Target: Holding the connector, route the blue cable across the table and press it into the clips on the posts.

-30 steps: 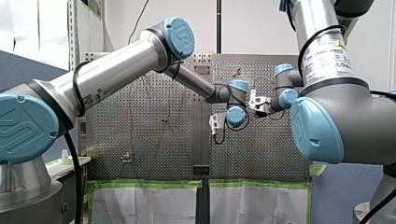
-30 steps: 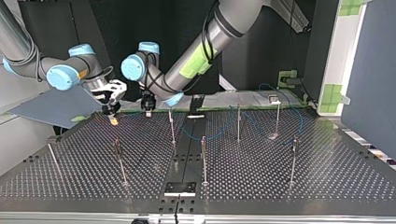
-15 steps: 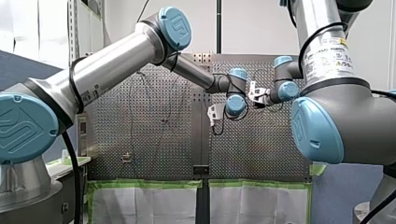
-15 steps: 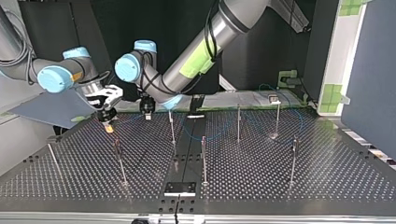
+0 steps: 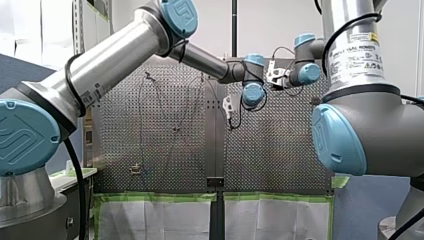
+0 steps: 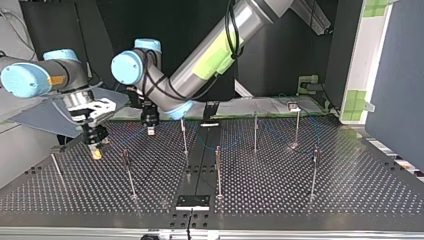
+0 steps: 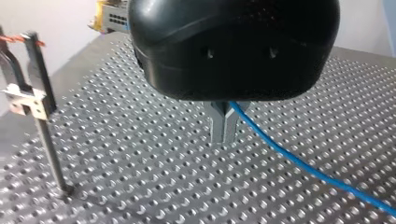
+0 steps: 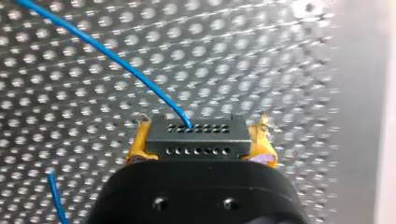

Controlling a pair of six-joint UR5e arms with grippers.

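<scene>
1. The connector [image 8: 196,140] is clamped between my right arm's fingers [image 8: 138,148].
2. The blue cable [image 8: 112,56] is led from the connector toward 10 o'clock.
3. My left arm's fingers [image 7: 217,125] are closed on the cable, low over the counter [image 7: 140,177].
4. In the top view the connector is seen at the counter's 9 o'clock, a post [image 6: 129,172] at its 4 o'clock.

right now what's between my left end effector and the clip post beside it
Only bare perforated table, in the left wrist view, between left end effector and post.
</scene>
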